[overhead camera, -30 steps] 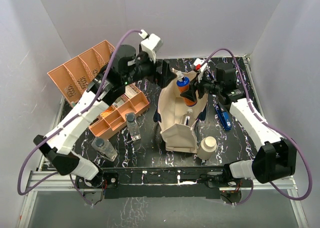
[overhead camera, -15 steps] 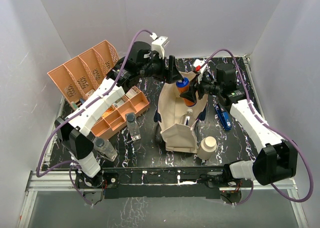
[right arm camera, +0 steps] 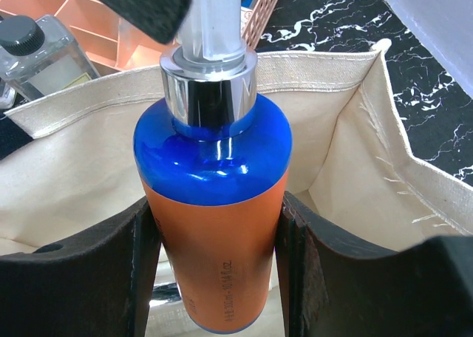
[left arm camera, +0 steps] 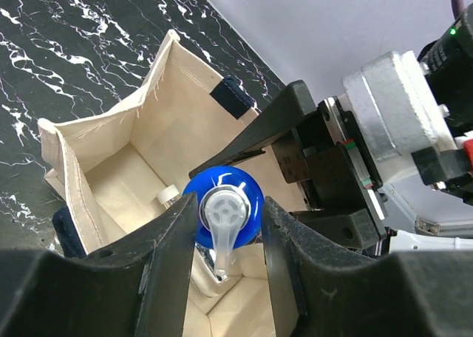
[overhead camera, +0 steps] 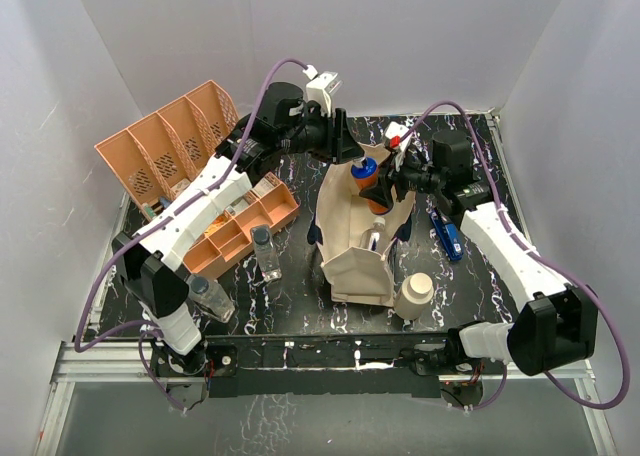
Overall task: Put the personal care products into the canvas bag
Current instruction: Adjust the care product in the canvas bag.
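Pump bottle going into the canvas bag, held at the mouth.

Clamps the right gripper (right arm camera: 218, 267) on the orange body of the blue-shouldered pump bottle (right arm camera: 214, 160), upright, lower end inside the open mouth of the canvas bag (right arm camera: 347, 130). Straddles the clear pump head with the left gripper (left arm camera: 227, 211), jaws parted on either side, apparently not gripping. Shows 1 white-capped item (left arm camera: 168, 196) on the bag floor. Leaves 1 cream cylinder (overhead camera: 414, 296) just beside the bag and 2 clear dark-capped bottles (overhead camera: 266, 253) near the orange tray (overhead camera: 240, 226). Judged next: close the left fingers on the pump to take over the bottle, lower straight down until seated, then release and lift out without snagging the rim.
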Controlling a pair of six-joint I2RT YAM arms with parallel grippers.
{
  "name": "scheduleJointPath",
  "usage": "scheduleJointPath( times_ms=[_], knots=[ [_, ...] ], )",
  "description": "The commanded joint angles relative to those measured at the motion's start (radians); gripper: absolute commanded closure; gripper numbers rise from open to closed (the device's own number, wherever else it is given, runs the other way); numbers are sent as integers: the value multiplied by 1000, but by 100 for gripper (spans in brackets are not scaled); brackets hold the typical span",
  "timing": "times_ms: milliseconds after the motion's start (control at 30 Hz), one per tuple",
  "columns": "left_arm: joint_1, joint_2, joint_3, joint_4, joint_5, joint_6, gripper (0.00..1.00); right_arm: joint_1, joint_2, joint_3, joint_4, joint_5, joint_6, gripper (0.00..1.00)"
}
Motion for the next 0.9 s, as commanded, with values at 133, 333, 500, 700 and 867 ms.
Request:
scheduleJointPath(
  times_ms=[133, 333, 500, 700, 867],
  knots=[
    [3, 2, 20, 17, 33, -9, 65, 6, -62, 11, 107, -28, -16, 92],
    [3, 9, 29, 27, 31, 11, 89, 5, -61, -1, 101, -32, -14, 89],
    [3, 13, 27, 63, 21, 63, 100, 6, -62, -23, 70, 19, -18, 61],
    [3, 54, 48, 111, 5, 124, 100, 6, -42, -31, 21, 56, -45, 23],
    [3, 110, 64, 164, -22, 136, 100, 6, -18, -16, -16, 73, -49, 13]
  ],
)
